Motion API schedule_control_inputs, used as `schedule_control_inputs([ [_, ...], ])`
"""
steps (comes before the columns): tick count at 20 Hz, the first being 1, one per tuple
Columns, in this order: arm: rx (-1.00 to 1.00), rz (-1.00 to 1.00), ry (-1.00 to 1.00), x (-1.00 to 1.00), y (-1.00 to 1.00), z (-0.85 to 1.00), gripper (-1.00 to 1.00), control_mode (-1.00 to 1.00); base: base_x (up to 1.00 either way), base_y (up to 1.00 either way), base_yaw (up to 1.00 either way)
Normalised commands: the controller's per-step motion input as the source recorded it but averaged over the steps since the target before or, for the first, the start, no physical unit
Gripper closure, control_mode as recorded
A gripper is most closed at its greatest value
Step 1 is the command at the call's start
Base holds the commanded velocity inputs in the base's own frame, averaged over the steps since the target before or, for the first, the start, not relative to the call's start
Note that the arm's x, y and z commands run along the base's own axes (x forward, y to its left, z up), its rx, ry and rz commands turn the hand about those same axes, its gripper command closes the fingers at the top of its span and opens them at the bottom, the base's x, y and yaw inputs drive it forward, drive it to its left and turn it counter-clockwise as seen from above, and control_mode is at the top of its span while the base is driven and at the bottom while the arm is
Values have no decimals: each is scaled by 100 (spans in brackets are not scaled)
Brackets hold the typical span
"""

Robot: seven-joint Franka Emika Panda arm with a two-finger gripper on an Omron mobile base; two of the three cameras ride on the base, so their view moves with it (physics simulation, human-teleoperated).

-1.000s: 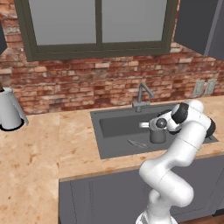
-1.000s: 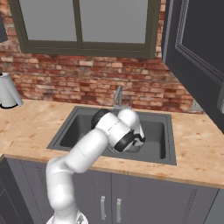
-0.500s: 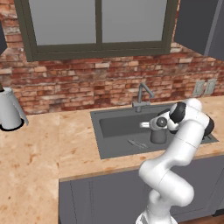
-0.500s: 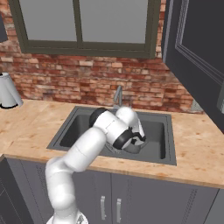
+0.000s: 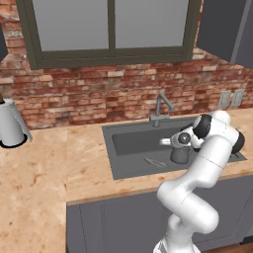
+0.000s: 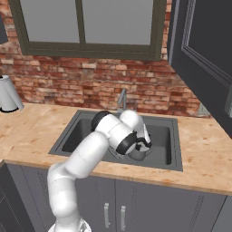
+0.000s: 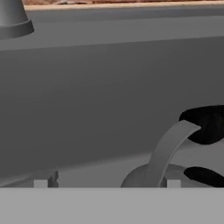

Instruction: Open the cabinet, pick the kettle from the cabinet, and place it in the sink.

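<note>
The grey kettle (image 5: 179, 155) stands upright on the floor of the dark sink (image 5: 129, 142), at its right end near the front wall. My gripper (image 5: 173, 143) hovers just above it, open, its tips spread wide. In the hand view the fingertips (image 7: 40, 183) stand far apart, and the kettle's arched handle (image 7: 166, 150) rises between them, close to the right tip and free of both. From the right base view my forearm covers most of the kettle (image 6: 137, 154). The dark grey cabinet door (image 6: 204, 54) hangs open at the upper right.
A slim grey faucet (image 5: 161, 106) rises behind the sink; its base (image 7: 13, 19) is in the hand view's top left. A small utensil (image 5: 154, 162) lies on the sink floor. A white paper towel roll stands on the wooden counter (image 5: 44, 168) far left.
The jaws have gone from shut on the kettle's handle to wide open, letting the kettle go. Kettle and arm have hardly moved.
</note>
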Motion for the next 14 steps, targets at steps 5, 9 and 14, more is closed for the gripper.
schedule_control_inputs([
  [5,0,-1,0,-26,3,-16,-100,-100,0,0,0],
  [9,0,0,0,-27,10,-8,-100,-100,0,0,0],
  [14,0,-5,0,-33,10,-8,-100,-100,0,0,0],
])
